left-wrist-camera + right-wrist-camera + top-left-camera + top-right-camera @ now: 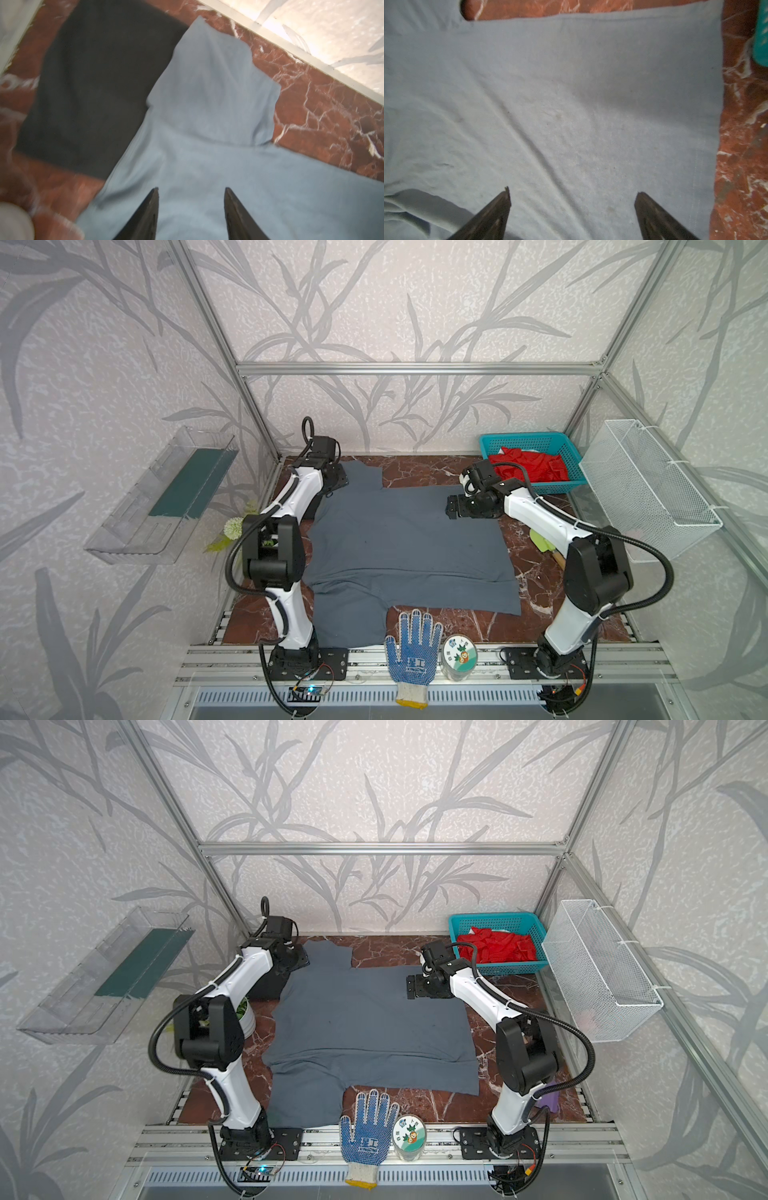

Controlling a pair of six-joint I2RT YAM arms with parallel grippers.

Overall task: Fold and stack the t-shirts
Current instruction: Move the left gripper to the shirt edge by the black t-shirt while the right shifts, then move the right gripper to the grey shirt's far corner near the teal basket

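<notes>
Pincers empty: left gripper (191, 189) part-open, right gripper (574, 191) wide. Found grey t-shirt (407, 539) spread unfolded, black t-shirt (93, 93) seemingly folded; stacking undone.

Grey t-shirt (407, 539): soft matt cloth, lightly creased. Black t-shirt (93, 93): matt cloth. Table (415, 470): glossy red-brown marble finish, white veins. Basket (519, 443), far right corner: teal plastic lattice. Glove (411, 651): white knit, blue dots.
</notes>
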